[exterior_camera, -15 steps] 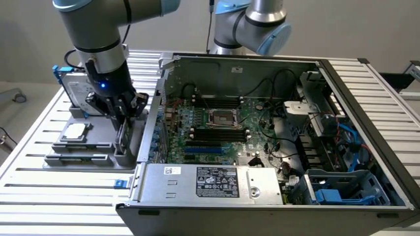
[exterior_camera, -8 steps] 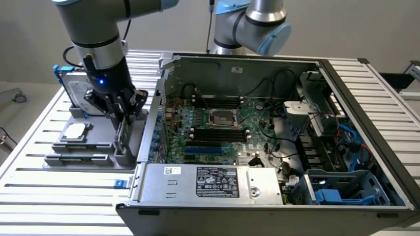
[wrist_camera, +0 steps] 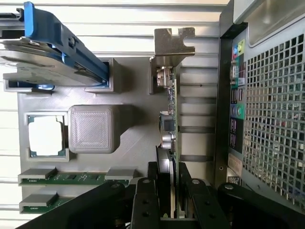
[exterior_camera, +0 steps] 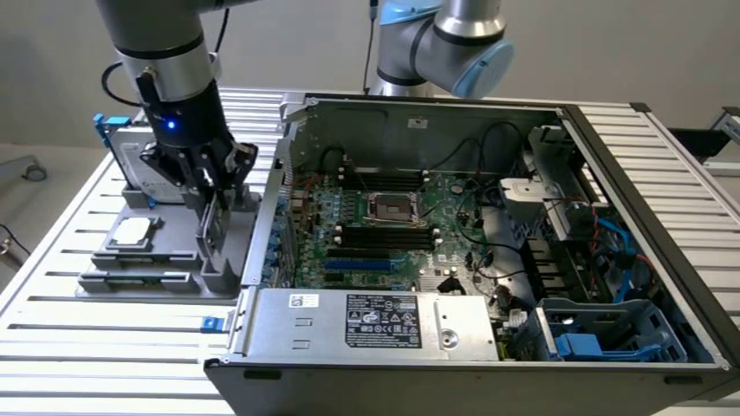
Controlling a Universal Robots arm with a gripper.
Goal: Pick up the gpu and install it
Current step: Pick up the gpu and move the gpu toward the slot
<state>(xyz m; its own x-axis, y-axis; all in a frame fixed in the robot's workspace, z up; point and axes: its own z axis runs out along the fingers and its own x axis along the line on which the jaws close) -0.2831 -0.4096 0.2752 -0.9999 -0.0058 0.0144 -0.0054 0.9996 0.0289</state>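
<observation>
Pinching the gpu [wrist_camera: 170, 98] across its faces, our gripper [wrist_camera: 167, 168] is clamped; we judge the grey holder [wrist_camera: 136, 143] stood it on edge for that.

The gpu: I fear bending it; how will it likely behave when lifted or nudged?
Probably stiff and light: the gpu is a thin flat board with a metal bracket. Held on edge in the gripper, it could swing if pushed. Its exposed components look fragile.

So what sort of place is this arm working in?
Probably a lab or test workcell for computer assembly: an opened desktop PC case lies on a slatted aluminium table, beside a grey fixture holding loose components, the gpu lifted from among them.
</observation>
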